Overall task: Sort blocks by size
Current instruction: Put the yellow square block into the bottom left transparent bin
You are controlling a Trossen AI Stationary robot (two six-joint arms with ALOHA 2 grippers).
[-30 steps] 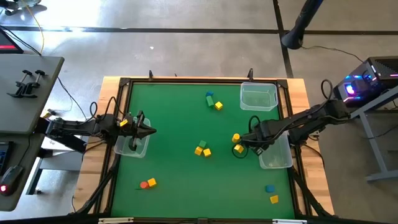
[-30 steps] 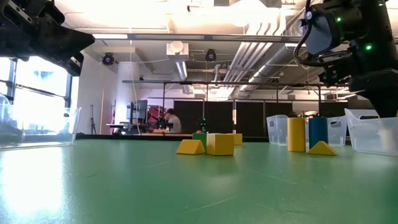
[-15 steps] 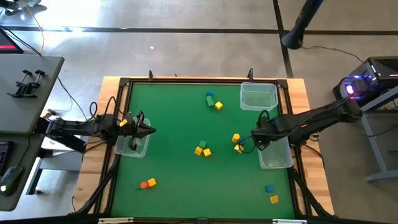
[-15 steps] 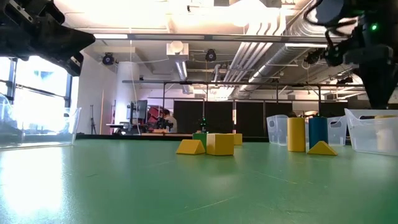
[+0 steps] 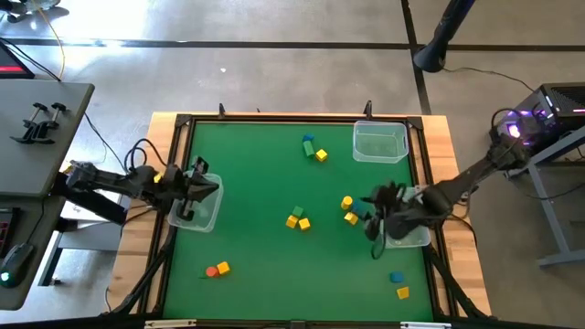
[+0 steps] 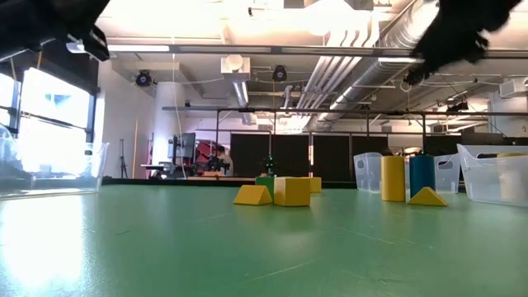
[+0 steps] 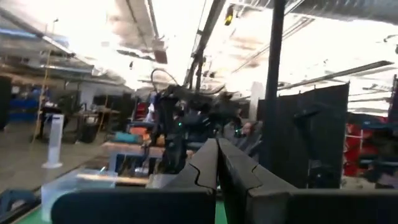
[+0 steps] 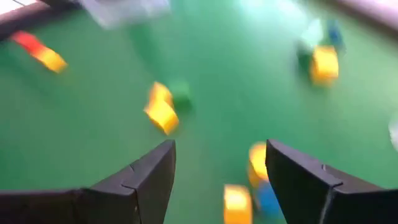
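Note:
The blocks lie scattered on the green table. A blue, green and yellow group is at the far side. A yellow and green group is mid-table, and two yellow pieces lie right of it. An orange and yellow pair and a blue and yellow pair lie near the front. My right gripper hangs open above the table beside the two yellow pieces, with nothing between its fingers. My left gripper is shut and empty over the left bin.
Three clear bins stand on the table: one at the left edge, one at the far right, and one at the right edge under my right arm. In the low view a yellow cylinder and a blue cylinder stand upright.
My right gripper has risen from the yellow pieces and swung toward the table's middle, turning as it went; the pieces stay where they were. My left gripper has tipped upward and drawn slightly back toward the left edge.

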